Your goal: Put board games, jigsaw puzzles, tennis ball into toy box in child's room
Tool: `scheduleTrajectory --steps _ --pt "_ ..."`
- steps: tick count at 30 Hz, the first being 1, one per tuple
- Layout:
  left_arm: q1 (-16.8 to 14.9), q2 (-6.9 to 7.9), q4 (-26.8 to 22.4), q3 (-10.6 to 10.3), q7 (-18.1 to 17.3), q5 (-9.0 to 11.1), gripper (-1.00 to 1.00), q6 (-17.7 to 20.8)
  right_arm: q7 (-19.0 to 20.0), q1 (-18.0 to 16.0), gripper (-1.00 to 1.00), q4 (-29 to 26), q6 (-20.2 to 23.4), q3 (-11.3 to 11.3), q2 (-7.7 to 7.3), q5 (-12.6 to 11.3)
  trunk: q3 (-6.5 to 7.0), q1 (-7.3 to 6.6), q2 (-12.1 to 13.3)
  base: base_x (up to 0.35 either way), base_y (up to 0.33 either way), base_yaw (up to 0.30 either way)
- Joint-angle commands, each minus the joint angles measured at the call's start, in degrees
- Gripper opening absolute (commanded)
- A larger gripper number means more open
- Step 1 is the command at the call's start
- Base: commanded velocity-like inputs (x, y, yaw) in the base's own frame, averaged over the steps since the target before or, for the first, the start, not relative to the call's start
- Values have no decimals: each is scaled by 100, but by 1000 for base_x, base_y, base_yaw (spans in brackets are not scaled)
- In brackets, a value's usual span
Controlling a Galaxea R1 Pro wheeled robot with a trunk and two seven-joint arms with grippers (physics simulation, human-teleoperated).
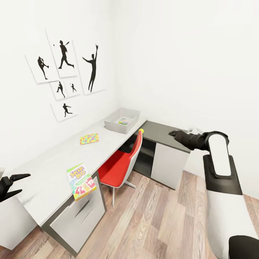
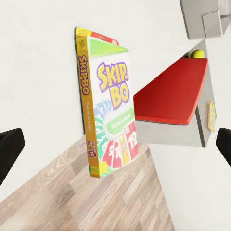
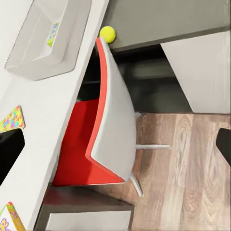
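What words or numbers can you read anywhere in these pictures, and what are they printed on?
"SKIP-BO": large yellow letters on the front of the flat red, orange and green card box lying at the pale desktop's edge.
"SKIPBO": red letters down that box's yellow spine.
Small line under the front logo: too blurred to read. "12": on one of its printed cards.
Colourful item in the light grey tray: print unreadable.

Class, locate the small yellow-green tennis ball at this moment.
In the head view the small yellow-green tennis ball sits at the front edge of the dark grey cabinet top, just behind the red chair's backrest, right of the light grey toy box.
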Motion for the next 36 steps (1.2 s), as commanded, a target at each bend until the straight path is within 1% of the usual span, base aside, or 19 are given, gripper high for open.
scheduleTrajectory --steps 1,2,5,6,8,11,15,17,19,21,25,26,27,28,29,31,34,35,36 --pt "-6 0 4 8 -59 -58 100 20 -61 136 100 -6 18 -67 -38 -60 0 2 -7 0 0 -152" --pt "-6 0 4 8 -59 -59 100 21 -62 210 100 -6 18 -104 -51 -59 9 2 -7 0 0 -152" --pt "-6 0 4 8 -59 -58 100 24 -60 626 100 4 24 -331 -86 -50 34 2 -7 0 0 -152" --pt "-6 0 4 8 -61 -56 100 24 -60 716 100 10 26 -369 -90 -48 43 2 -7 0 0 -151" --pt "-6 0 4 8 -65 -56 100 24 -55 1078 100 35 32 -484 -98 -44 60 2 -7 0 0 -151" --pt "-6 0 4 8 -67 -53 100 25 -50 1482 100 79 30 -541 -97 -48 85 2 -7 0 0 -151" --pt "-6 1 4 8 -68 -52 100 25 -35 1840 100 124 -50 -566 -61 -54 119 2 -7 0 0 -151" --pt "-6 0 4 8 -69 -52 100 25 7 2167 100 139 -322 -566 -59 -54 136 2 -7 0 0 -151" --pt "-6 0 4 8 -73 -51 100 25 24 2421 100 141 -553 -535 -72 -67 153 2 -7 0 0 -151" --pt "-6 2 4 8 -80 -51 100 25 38 2668 100 145 -740 -486 -49 -72 170 2 -7 0 0 -147" --pt "-6 7 4 8 -149 -51 100 26 47 2805 100 168 -876 -376 -1 -76 186 2 -7 0 0 -75" --pt "-6 7 4 8 -181 -51 100 25 48 2822 100 177 -922 -294 26 -76 187 2 -7 0 0 -26" --pt "-6 8 0 8 -252 -51 100 30 47 2845 100 201 -1129 234 150 -71 188 2 -7 0 0 -7" --pt "-6 8 -8 8 -265 -51 100 31 45 2848 100 208 -1248 490 184 -60 188 2 -7 0 0 -4" --pt "-6 8 -11 8 -270 -51 100 34 34 2849 100 207 -1318 624 197 -58 188 2 -7 0 0 -4" --pt "-6 9 -18 8 -293 -51 100 39 -20 2847 100 155 -1576 1157 225 -53 188 2 -7 0 0 -2" --pt "-6 16 -8 8 -316 -57 100 41 -14 2842 100 249 -1748 1544 250 -46 189 2 -7 0 0 0" --pt "-6 18 -4 8 -318 -57 100 41 -5 2841 100 331 -1790 1588 253 -45 189 2 -7 0 0 0" --pt "-6 21 2 8 -320 -58 100 42 15 2841 100 564 -1912 1652 254 -42 189 2 -7 0 0 0"
